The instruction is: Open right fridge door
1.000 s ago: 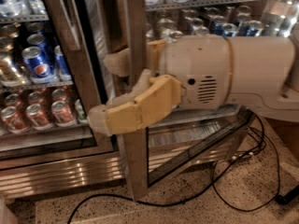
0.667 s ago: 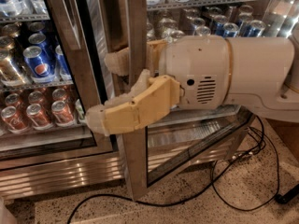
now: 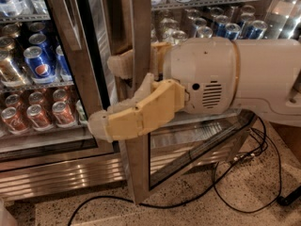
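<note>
Hardly anything has shifted: the right fridge door stands slightly ajar at centre, its steel frame edge inside the open claw, one finger in front, one behind. Pulling off the hinge arc could slide the claw off smooth steel.

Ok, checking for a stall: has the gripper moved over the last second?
No, not visibly: the gripper stays at the right fridge door, its lower end level with the red cans as before.
</note>
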Motion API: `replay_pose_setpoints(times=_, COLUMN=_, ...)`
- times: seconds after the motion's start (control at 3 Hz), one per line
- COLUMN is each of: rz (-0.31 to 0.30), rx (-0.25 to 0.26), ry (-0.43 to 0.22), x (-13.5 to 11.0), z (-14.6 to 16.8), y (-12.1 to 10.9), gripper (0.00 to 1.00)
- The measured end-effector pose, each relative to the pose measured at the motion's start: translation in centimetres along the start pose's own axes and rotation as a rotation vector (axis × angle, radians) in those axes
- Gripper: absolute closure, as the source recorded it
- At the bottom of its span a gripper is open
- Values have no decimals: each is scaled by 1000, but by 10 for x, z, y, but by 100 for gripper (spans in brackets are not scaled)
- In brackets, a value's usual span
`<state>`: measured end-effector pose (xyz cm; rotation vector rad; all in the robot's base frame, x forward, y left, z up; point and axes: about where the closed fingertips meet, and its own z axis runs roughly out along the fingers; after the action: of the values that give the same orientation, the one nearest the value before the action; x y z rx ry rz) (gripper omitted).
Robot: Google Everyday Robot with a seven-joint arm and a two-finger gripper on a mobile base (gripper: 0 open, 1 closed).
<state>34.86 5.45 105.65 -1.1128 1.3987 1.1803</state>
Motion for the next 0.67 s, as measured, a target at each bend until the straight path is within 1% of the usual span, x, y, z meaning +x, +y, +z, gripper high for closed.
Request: replay_pose_setpoints(times=0.67, rz=-3, rx=10, ry=10, x=1, z=-3, y=4, gripper=0)
